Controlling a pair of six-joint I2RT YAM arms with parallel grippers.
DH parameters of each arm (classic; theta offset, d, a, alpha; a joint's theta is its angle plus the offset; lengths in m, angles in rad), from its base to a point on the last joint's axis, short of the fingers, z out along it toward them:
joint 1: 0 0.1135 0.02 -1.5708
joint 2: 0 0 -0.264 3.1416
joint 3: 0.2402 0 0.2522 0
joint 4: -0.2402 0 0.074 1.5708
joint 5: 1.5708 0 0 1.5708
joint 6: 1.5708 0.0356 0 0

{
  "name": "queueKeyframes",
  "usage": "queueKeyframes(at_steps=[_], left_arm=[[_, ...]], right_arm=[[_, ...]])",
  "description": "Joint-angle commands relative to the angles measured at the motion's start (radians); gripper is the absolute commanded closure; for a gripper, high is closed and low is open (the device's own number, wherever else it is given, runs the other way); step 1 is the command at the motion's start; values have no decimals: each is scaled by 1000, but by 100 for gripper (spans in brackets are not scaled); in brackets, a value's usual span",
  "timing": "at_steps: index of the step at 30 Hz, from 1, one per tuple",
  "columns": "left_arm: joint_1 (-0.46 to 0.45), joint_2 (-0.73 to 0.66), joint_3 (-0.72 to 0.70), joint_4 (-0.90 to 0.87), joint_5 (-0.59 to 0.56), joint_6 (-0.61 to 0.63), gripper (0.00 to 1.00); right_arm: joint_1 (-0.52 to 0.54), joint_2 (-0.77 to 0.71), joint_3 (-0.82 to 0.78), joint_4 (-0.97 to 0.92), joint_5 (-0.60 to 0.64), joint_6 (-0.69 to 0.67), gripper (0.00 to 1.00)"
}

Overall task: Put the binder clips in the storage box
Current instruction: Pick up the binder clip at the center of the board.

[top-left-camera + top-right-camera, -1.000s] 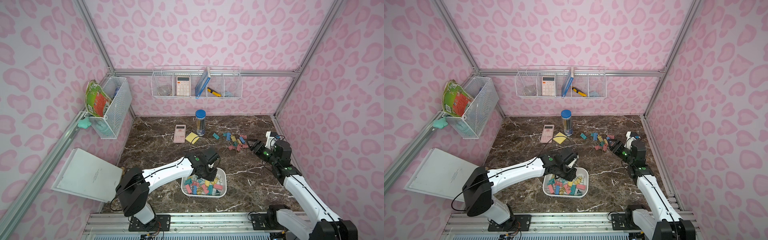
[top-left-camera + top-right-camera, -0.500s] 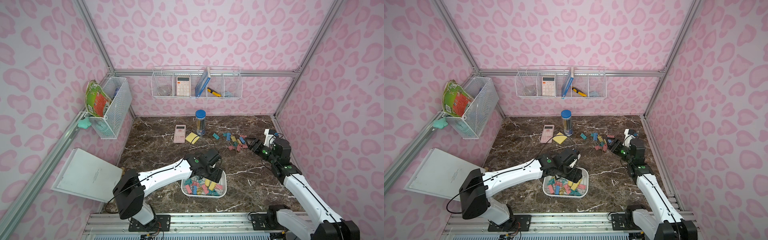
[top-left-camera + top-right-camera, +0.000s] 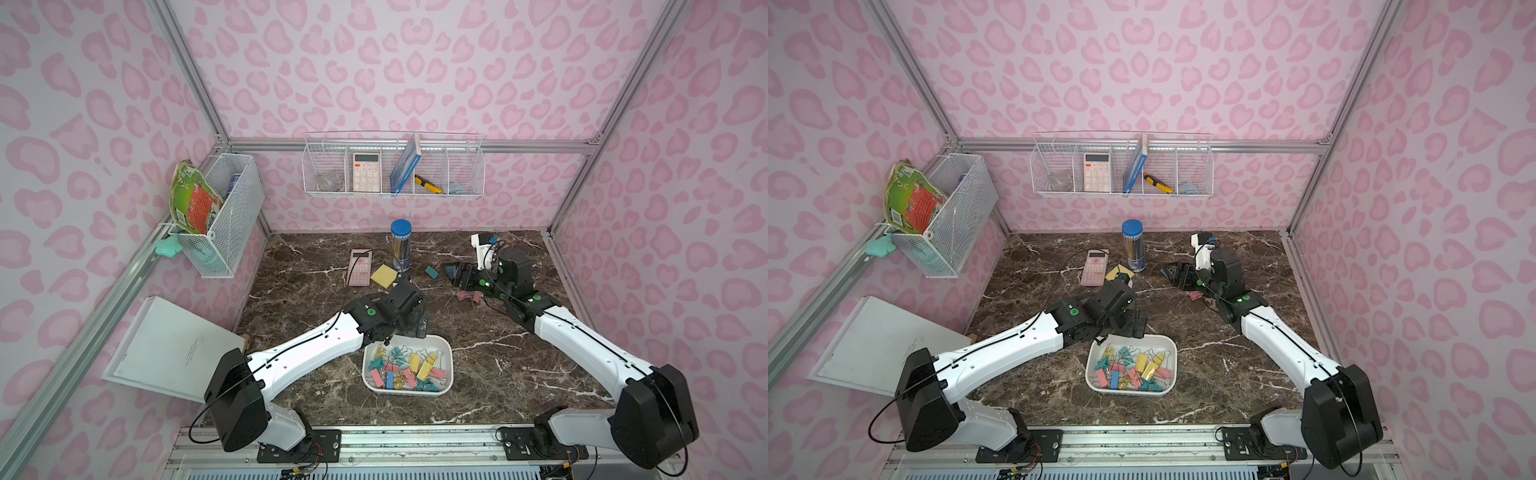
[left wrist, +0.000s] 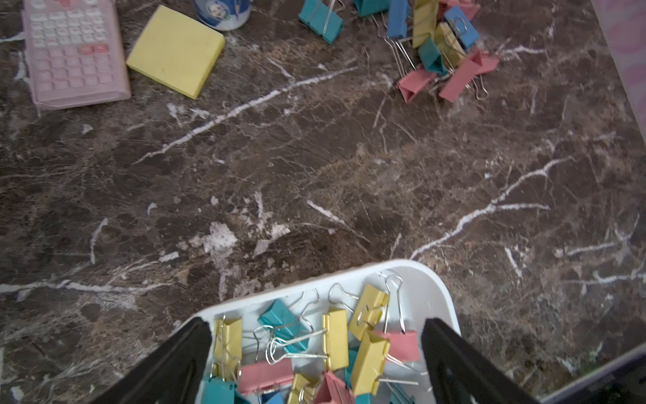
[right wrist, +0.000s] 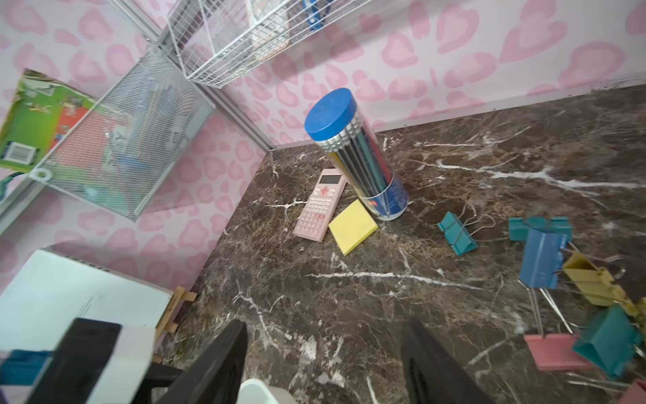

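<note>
**Both tools spread, nothing held**

Left tool (image 4: 316, 325) wide apart over far rim of storage box (image 3: 448, 347), at front of bench (image 3: 498, 353). Binder clips (image 3: 405, 368) heaped inside; loose clips (image 4: 444, 52) farther back, beside right tool (image 5: 325, 327).

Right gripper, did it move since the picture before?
Yes. The right gripper moved closer to the blue-capped pencil tube.

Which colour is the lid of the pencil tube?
The lid is blue; it shows best in the right wrist view.
</note>
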Motion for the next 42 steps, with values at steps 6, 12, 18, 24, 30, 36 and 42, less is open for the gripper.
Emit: queueKeyframes(at_steps=[6, 12, 18, 24, 30, 36, 42], left_arm=[[98, 32, 54, 61, 71, -26, 1], [113, 12, 24, 72, 52, -22, 1], [115, -22, -14, 73, 53, -34, 1], [116, -33, -19, 76, 57, -31, 1], [116, -15, -14, 80, 62, -24, 1], [116, -7, -14, 81, 60, -25, 1], [118, -13, -13, 77, 52, -29, 1]], right_arm=[[0, 236, 143, -125, 152, -97, 28], [-2, 442, 292, -152, 134, -89, 29], [-23, 637, 484, -159, 121, -94, 29], [-59, 784, 617, -186, 70, -98, 31], [-62, 885, 701, -223, 23, -109, 55], [-66, 887, 707, -208, 29, -110, 90], [-64, 824, 678, -197, 2, -115, 100]])
